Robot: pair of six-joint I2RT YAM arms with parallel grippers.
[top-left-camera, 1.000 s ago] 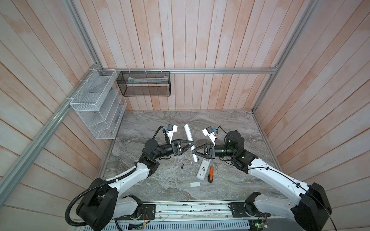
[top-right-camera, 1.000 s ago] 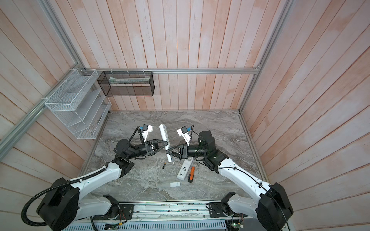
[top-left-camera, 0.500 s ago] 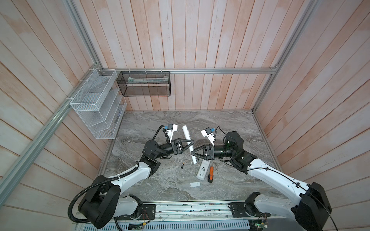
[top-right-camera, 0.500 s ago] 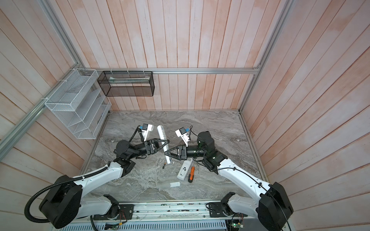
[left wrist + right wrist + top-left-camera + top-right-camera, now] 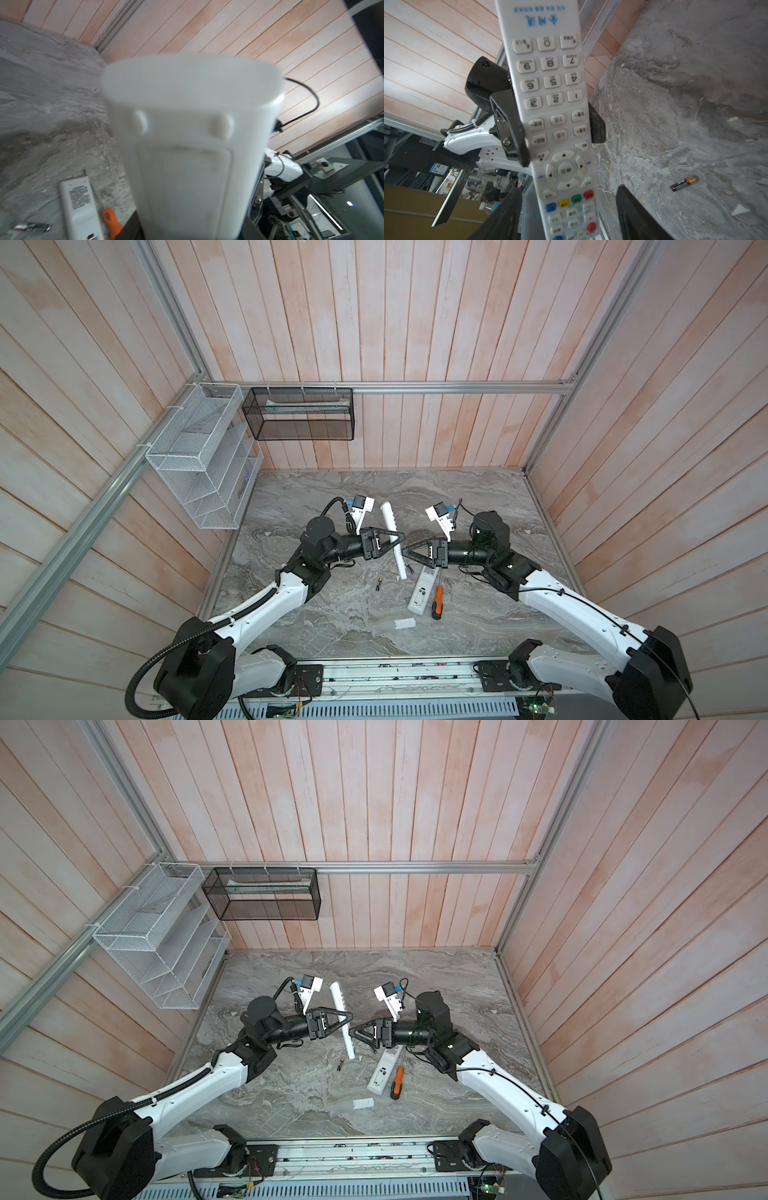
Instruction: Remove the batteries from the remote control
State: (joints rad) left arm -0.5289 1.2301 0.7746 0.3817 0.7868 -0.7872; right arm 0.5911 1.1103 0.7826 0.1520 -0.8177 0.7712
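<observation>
Above the marble tabletop (image 5: 332,497), both top views show the left gripper (image 5: 401,538) clamping a white remote (image 5: 390,522) by its edges, lifted clear, while the right gripper (image 5: 409,549) hangs just beside it, released. Two batteries lie on the marble nearby. Left wrist view: the remote's (image 5: 191,145) blurred back. Right wrist view: its keypad, pinched; right fingers spread.

Bright, even light, soft shadows on the bench (image 5: 478,497). Planks (image 5: 124,344) bow at both top views' edges. Left wrist view: close remote (image 5: 191,145) blurred
</observation>
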